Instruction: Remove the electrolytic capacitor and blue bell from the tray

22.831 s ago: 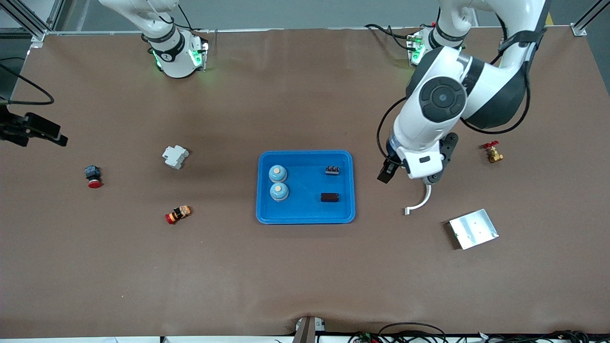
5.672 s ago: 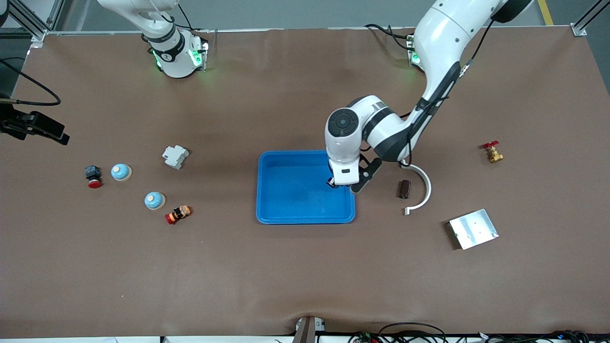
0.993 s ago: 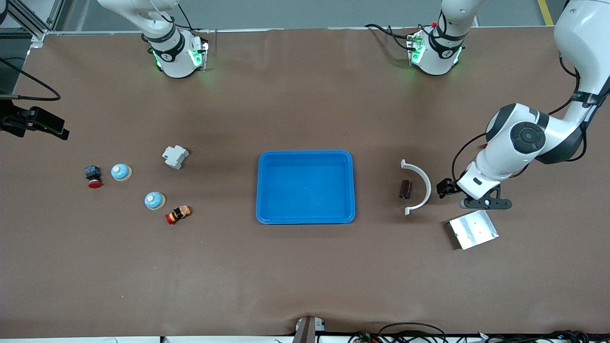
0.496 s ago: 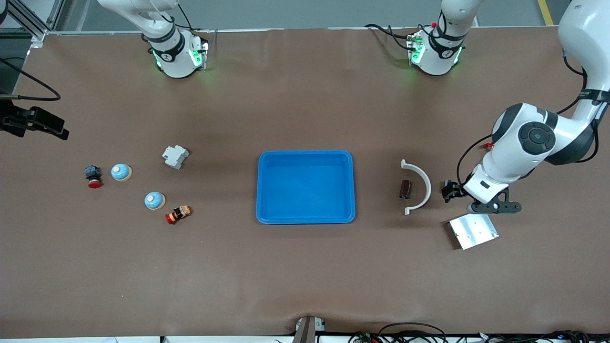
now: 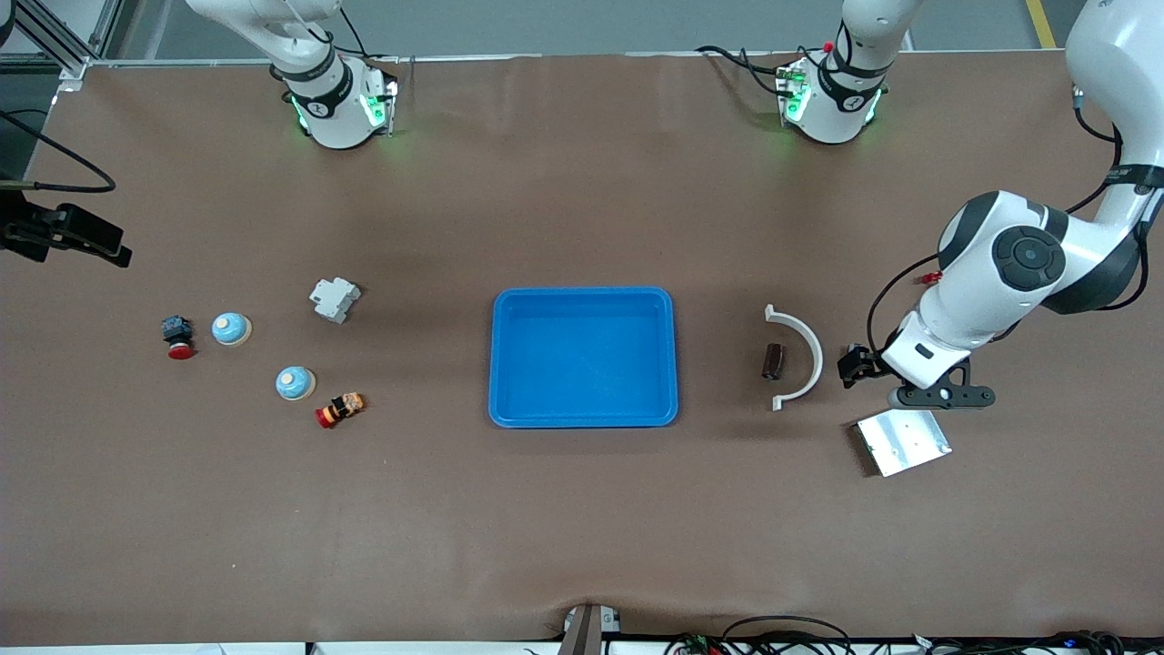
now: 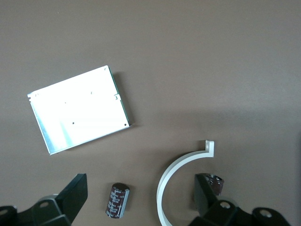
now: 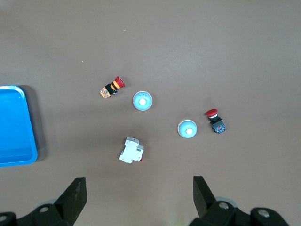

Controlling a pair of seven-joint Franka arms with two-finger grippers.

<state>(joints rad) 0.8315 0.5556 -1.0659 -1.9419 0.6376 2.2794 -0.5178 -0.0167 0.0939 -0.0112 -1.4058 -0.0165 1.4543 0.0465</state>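
Note:
The blue tray (image 5: 582, 293) is empty mid-table. Two blue bells (image 5: 231, 328) (image 5: 296, 383) stand toward the right arm's end; the right wrist view shows them too (image 7: 142, 101) (image 7: 187, 128). One dark capacitor (image 5: 773, 361) lies inside a white arc. My left gripper (image 5: 855, 364) is open low over the table between arc and metal plate. A second capacitor (image 6: 116, 200) lies loose well below its fingers (image 6: 77, 195), touching neither. My right gripper (image 7: 139, 181) is open and empty, waiting high at the right arm's end (image 5: 91, 247).
The white arc (image 5: 818, 350) and metal plate (image 5: 903, 440) flank the left gripper. A red-handled valve (image 5: 929, 277) shows by the left arm. A white breaker (image 5: 335, 298) and two red buttons (image 5: 177, 337) (image 5: 339, 409) lie near the bells.
Since 5.7 s ago my left gripper has gone from the tray's corner to the spot between arc and plate. Over the last second it shifted only slightly. The right arm has not moved.

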